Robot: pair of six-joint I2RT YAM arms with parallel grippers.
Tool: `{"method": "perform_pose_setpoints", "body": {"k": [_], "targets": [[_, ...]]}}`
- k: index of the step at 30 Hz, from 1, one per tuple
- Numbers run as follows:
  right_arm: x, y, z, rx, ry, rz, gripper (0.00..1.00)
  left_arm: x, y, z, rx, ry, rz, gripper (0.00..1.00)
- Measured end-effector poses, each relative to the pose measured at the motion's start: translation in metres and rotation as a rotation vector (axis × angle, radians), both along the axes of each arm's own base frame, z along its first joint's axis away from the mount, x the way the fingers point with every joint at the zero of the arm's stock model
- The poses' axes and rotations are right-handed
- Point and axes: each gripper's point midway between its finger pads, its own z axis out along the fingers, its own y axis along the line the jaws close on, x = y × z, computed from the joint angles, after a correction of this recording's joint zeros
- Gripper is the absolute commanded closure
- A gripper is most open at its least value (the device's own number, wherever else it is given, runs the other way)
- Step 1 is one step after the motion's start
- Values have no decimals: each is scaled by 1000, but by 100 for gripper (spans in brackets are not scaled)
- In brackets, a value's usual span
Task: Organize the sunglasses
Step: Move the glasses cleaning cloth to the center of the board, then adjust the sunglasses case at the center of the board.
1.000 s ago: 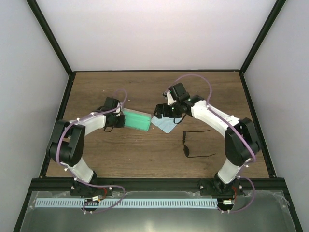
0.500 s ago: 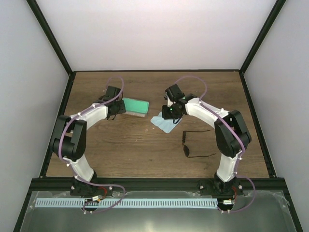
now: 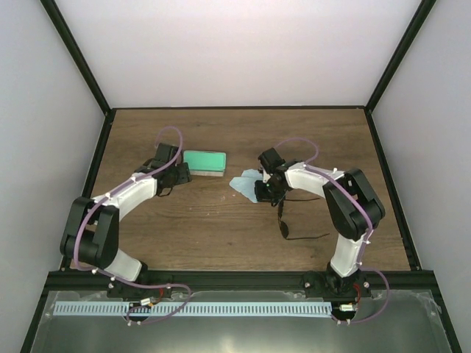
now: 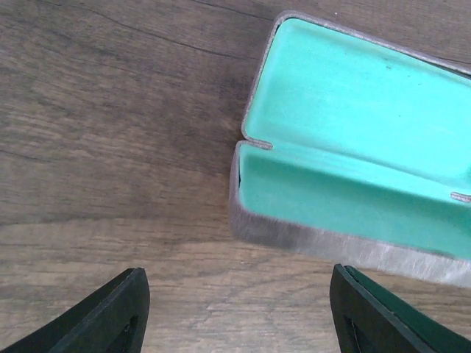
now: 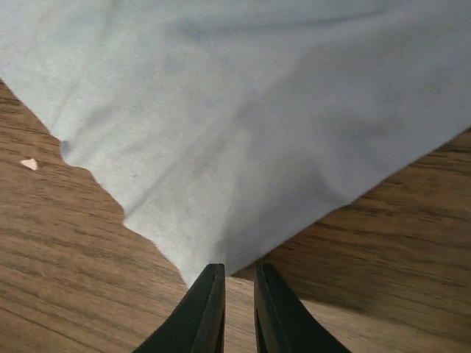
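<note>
The sunglasses (image 3: 282, 224) lie unfolded on the wooden table, right of centre, with their temple arms pointing right; no gripper touches them. The open grey case (image 3: 204, 162) with its green inside (image 4: 353, 169) rests on the table at the back left. My left gripper (image 3: 180, 173) (image 4: 236, 269) stands open just short of the case's near corner, with only wood between its fingers. My right gripper (image 3: 259, 193) (image 5: 238, 266) is closed to a thin slit, its tips closing at a corner of the light blue cloth (image 3: 244, 180) (image 5: 243, 110), which rises slightly off the wood.
Black frame posts and white walls border the table on the left, right and back. The right arm's forearm passes just above the sunglasses' far temple arm. A tiny pale crumb (image 5: 29, 164) lies by the cloth.
My left gripper opened, let go of the case and drew back left; the case now lies farther back. My right gripper came down to the cloth's edge and is closing beside it.
</note>
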Motion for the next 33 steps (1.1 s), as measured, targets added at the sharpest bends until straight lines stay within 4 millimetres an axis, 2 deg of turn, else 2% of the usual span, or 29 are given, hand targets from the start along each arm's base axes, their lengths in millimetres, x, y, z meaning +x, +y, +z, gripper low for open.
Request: {"method": "perform_pose_setpoints", "body": {"k": [6,9,13,15,17,21,24,27,29,33], "targets": [[-9,21,-1,15,-13,36,94,-4,-2,14,-23,-34,-14,30],[-17,32,-1,13,-14,51,94,-5,-4,29,-41,-67,-29,30],[-23,36,6,12,-18,49,98,-7,-7,52,-63,-122,-53,30],[-18,34,12,17,-24,35,99,-8,-8,58,-70,-140,-62,30],[-5,31,21,31,-43,8,99,-7,-9,61,-69,-151,-74,30],[27,22,38,58,-92,-48,99,3,-14,55,-55,-130,-100,31],[39,21,35,70,-101,-62,99,20,-23,47,-56,-116,-123,31],[34,26,15,74,-61,-45,99,33,-31,41,-64,-112,-146,33],[23,25,-1,70,-23,-37,99,39,-36,36,-70,-105,-162,36],[13,27,-2,103,-33,-31,99,45,-47,22,-98,-84,-194,36]]}}
